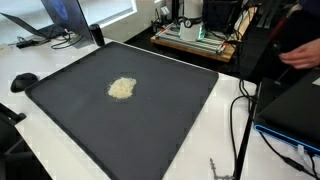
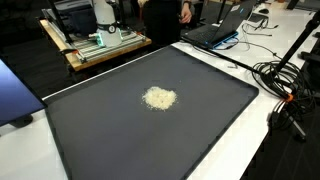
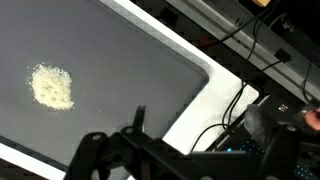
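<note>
While the gripper [image 3: 188,152] hangs wide open and empty, your low sweep can scatter the loose pile [image 3: 52,86] across the mat [image 3: 130,60].

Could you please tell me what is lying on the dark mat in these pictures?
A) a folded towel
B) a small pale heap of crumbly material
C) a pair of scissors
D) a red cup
B: both exterior views show a small pale heap of loose, crumbly material near the middle of the dark mat, and the wrist view shows the same heap on it.
</note>
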`<state>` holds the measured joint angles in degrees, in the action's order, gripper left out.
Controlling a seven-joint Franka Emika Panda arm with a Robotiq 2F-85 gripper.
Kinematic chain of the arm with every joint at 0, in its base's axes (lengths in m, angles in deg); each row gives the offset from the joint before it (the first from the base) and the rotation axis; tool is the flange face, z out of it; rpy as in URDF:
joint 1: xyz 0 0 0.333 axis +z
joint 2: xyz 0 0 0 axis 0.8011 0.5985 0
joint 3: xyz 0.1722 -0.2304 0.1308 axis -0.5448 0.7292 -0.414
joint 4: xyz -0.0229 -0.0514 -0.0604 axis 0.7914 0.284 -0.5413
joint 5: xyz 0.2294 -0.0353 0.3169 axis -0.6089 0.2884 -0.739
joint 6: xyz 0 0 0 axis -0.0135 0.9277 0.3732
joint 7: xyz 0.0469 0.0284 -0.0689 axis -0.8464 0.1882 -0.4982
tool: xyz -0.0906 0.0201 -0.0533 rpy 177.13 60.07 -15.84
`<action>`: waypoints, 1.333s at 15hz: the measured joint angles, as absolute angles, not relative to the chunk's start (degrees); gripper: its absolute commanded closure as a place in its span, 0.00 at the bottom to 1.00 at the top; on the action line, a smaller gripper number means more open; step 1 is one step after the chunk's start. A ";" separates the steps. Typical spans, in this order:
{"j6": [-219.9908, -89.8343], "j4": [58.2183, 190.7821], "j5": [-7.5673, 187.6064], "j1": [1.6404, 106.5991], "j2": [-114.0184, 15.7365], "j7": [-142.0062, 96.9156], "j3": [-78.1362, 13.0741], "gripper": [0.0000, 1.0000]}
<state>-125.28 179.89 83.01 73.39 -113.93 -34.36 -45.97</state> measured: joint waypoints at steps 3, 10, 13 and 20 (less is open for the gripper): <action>-125.56 179.89 83.02 73.38 -113.86 -34.44 -46.07 0.00; -132.24 176.77 83.01 74.23 -109.54 -39.10 -46.24 0.00; -133.49 174.66 83.01 74.43 -107.01 -41.02 -46.23 0.34; -134.56 172.11 83.01 75.00 -103.61 -42.54 -46.30 0.79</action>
<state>-134.56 172.11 83.01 75.00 -103.61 -42.54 -46.30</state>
